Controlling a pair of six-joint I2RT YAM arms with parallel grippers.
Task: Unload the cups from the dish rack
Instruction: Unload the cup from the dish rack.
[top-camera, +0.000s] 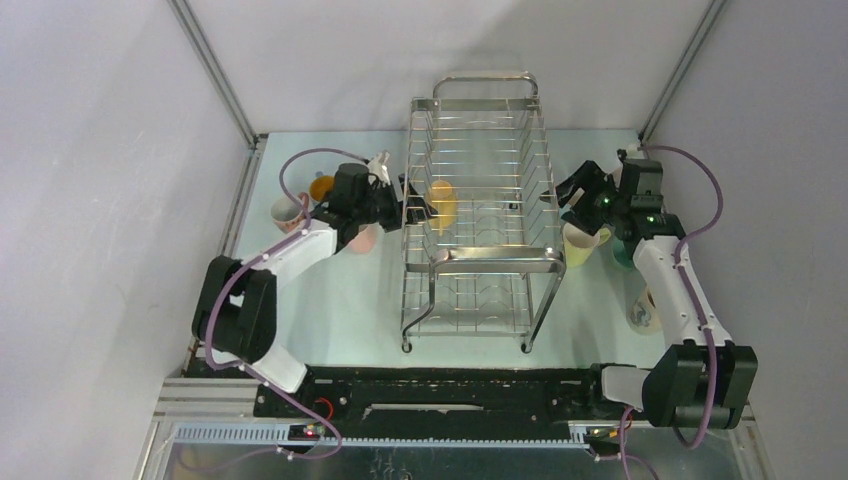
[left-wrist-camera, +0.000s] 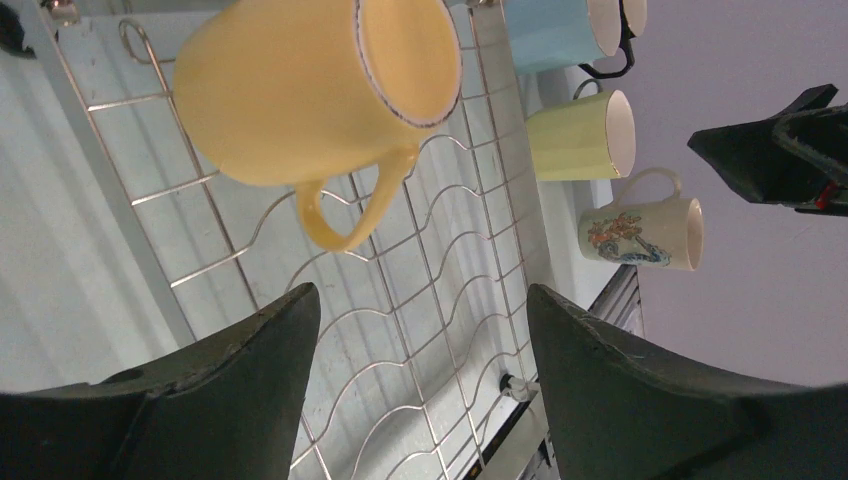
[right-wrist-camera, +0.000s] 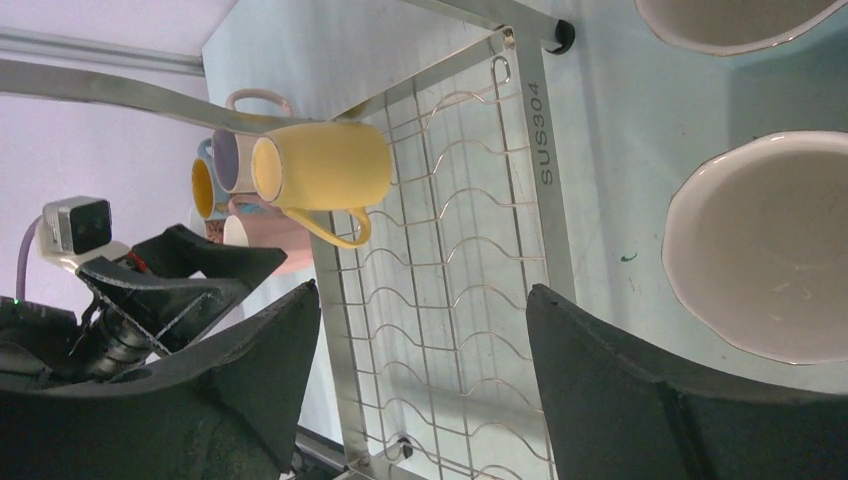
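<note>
Rack: dish rack (top-camera: 495, 256) stands mid-table; its lower tier holds a yellow mug.
Done: cups sit on the table both sides: patterned mug (top-camera: 645, 310) and cream cup (top-camera: 580, 243) on the right, mug cluster (top-camera: 288, 212) on the left.
Left to do: one yellow mug (top-camera: 441, 203) lies on its side on the lower tier; unloading judged nearly finished.
Left arm: reaches to the rack's left side; left gripper (left-wrist-camera: 420, 300) near the mug, fingers wide, nothing between.
Right arm: at the rack's right side; right gripper (right-wrist-camera: 420, 300) spread wide, empty.
</note>
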